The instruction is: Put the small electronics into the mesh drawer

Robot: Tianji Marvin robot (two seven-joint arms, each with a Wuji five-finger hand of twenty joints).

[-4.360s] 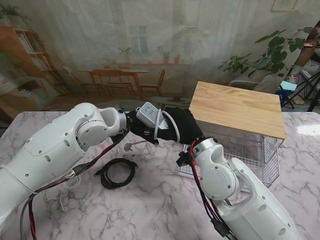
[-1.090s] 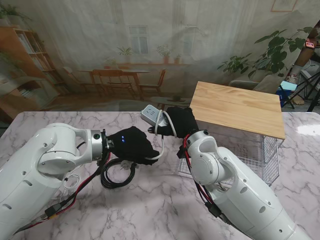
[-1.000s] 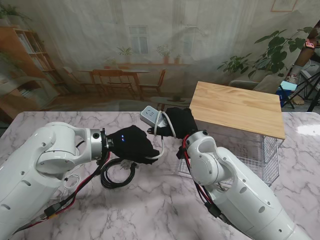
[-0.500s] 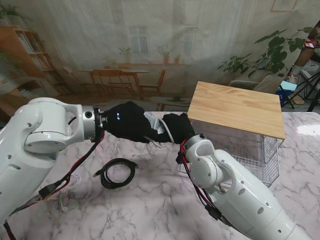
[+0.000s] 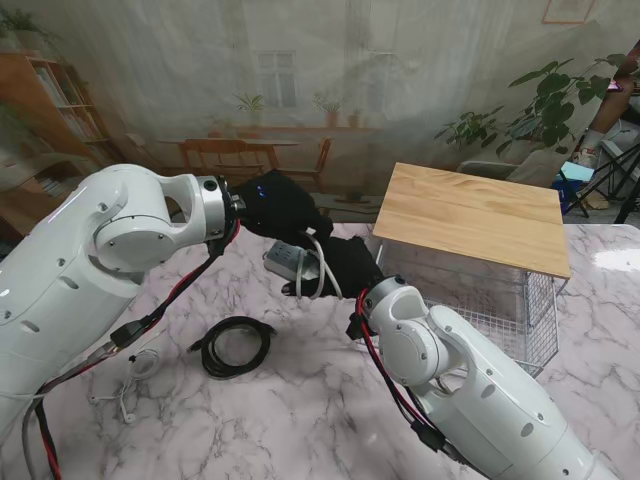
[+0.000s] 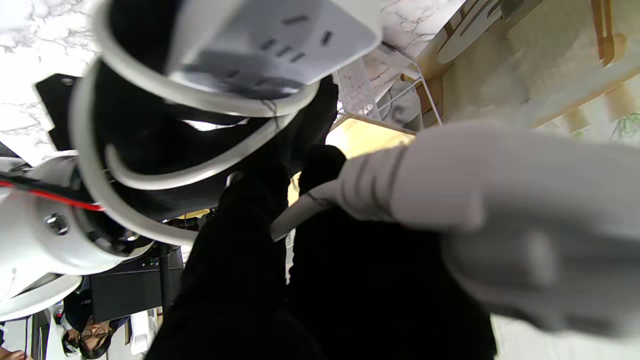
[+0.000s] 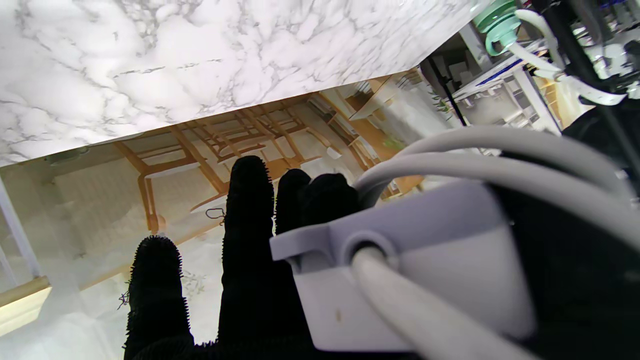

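A white power strip (image 5: pixel 284 262) with its cord looped around it is held in the air by my right hand (image 5: pixel 352 270), which wears a black glove, left of the mesh drawer (image 5: pixel 520 300). My left hand (image 5: pixel 285 205), also gloved, sits just over the strip, touching it. In the left wrist view the strip (image 6: pixel 280 45) faces the camera, and its white plug (image 6: pixel 425 190) lies across my left fingers (image 6: pixel 260 240), which curl around it. The right wrist view shows the strip's cord end (image 7: pixel 410 280) against my right fingers (image 7: pixel 250 225).
The drawer sits under a wooden top (image 5: pixel 470 215) at the right. A coiled black cable (image 5: pixel 235 345) lies on the marble nearer to me, and a thin white cable (image 5: pixel 135 375) lies left of it.
My left hand rose to just over the strip and closed over its plug. The right hand brought the strip lower and nearer to me.
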